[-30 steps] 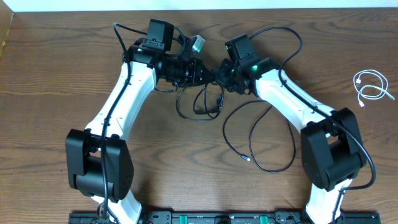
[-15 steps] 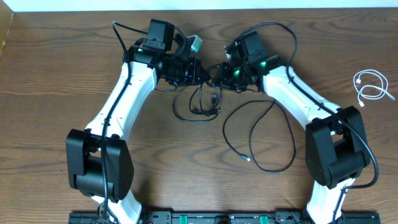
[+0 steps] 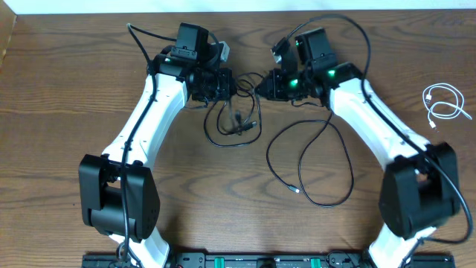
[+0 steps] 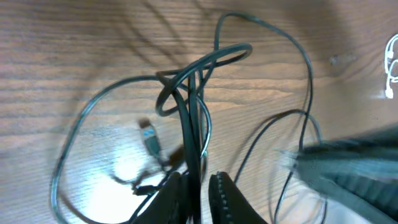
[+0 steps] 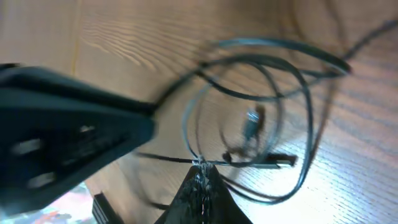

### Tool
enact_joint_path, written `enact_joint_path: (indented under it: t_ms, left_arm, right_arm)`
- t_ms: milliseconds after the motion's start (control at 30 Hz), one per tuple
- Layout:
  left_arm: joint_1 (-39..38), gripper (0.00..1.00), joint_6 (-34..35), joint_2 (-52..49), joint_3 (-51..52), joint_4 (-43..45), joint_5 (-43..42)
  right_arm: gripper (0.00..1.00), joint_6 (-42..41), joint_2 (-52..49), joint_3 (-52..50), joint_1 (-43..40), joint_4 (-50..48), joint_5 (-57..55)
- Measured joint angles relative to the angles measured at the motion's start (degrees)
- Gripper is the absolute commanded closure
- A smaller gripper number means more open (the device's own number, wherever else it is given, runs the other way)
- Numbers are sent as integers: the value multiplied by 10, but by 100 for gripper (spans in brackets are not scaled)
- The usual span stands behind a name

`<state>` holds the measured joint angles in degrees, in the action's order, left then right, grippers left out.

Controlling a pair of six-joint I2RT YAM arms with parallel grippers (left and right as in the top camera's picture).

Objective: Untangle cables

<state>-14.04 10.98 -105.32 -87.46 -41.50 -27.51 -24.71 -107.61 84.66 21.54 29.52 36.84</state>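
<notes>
Two black cables lie at the table's far middle. One forms a tangled bunch of loops [image 3: 235, 125] hanging between my grippers, and the other runs out in a wide loop [image 3: 309, 167] to the right. My left gripper [image 3: 232, 83] is slightly open, with several black strands [image 4: 186, 81] between its fingers [image 4: 199, 182]. My right gripper [image 3: 262, 84] faces it a short way apart. In the right wrist view its fingers [image 5: 202, 171] are shut on a thin black strand, with the loops [image 5: 298, 87] beyond. The white cable [image 3: 444, 104] lies coiled alone at the far right.
The table's far edge and a pale wall run just behind both grippers. The arms' own thick black wires arch over the wrists. The white cable also shows at the right edge of the left wrist view [image 4: 392, 62].
The right arm has swung up and to the right and the left wrist has turned. The grippers have drawn slightly apart, and the tangled bunch has shifted a little left and opened.
</notes>
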Motion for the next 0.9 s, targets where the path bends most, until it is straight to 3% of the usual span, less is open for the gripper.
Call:
enact_joint_path:
  t_ms: [33, 100, 167, 233, 267, 467, 567, 633, 900]
  left_arm:
    - [0, 78, -1, 0, 0, 0, 2]
    - [0, 78, 2, 0, 0, 0, 6]
    - [0, 79, 3, 0, 0, -1, 7]
    - [0, 79, 4, 0, 0, -2, 7]
    - [0, 78, 4, 0, 0, -3, 7]
    - [0, 71, 8, 0, 0, 1, 9]
    - [0, 55, 7, 0, 0, 21, 16]
    - [0, 50, 14, 0, 0, 31, 27]
    - [0, 50, 66, -5, 0, 70, 76]
  right_arm:
    - [91, 2, 7, 0, 0, 0, -5]
    - [65, 8, 16, 0, 0, -1, -16]
    - [53, 12, 17, 0, 0, 0, -42]
    - [30, 13, 17, 0, 0, 2, -75]
    - [24, 13, 17, 0, 0, 1, -92]
    - [18, 17, 17, 0, 0, 2, -146]
    - [18, 14, 17, 0, -1, 2, -162]
    - [20, 12, 17, 0, -2, 2, -169]
    - [18, 9, 17, 0, -32, 24, -178]
